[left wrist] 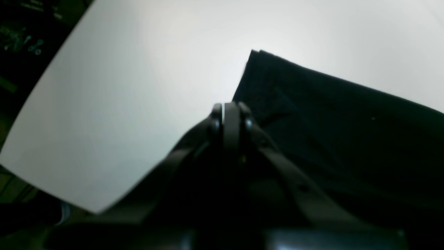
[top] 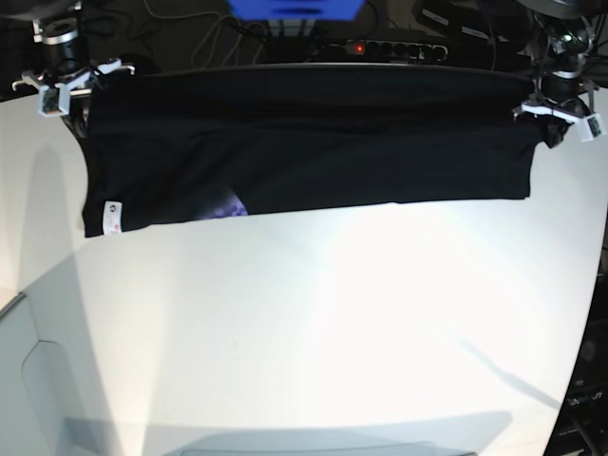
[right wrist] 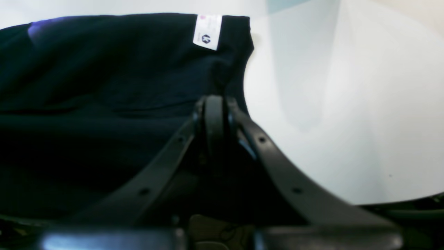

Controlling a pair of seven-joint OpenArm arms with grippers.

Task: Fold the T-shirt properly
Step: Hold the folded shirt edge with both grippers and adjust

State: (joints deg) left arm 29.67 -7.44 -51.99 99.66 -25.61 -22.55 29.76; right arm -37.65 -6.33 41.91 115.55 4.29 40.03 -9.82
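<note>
The black T-shirt [top: 304, 152] is stretched as a wide band across the far side of the white table [top: 313, 332], held at its two upper corners. My left gripper [top: 549, 112] is shut on the corner at the base view's right, and the left wrist view shows its fingertips [left wrist: 230, 107] pinched together at the cloth's edge [left wrist: 329, 114]. At the base view's left, my right gripper [top: 71, 95] is shut on the other corner. The right wrist view shows it [right wrist: 215, 100] closed on dark cloth [right wrist: 104, 80] below the white tag [right wrist: 207, 32]. The tag [top: 113, 218] and a purple mark [top: 231, 205] sit along the lower edge.
Behind the table runs a power strip [top: 380, 46] with a red light, beside a blue object [top: 294, 8]. The table's curved edge [top: 584, 342] drops to dark floor at the right. A pale panel [top: 38, 380] lies at the near left.
</note>
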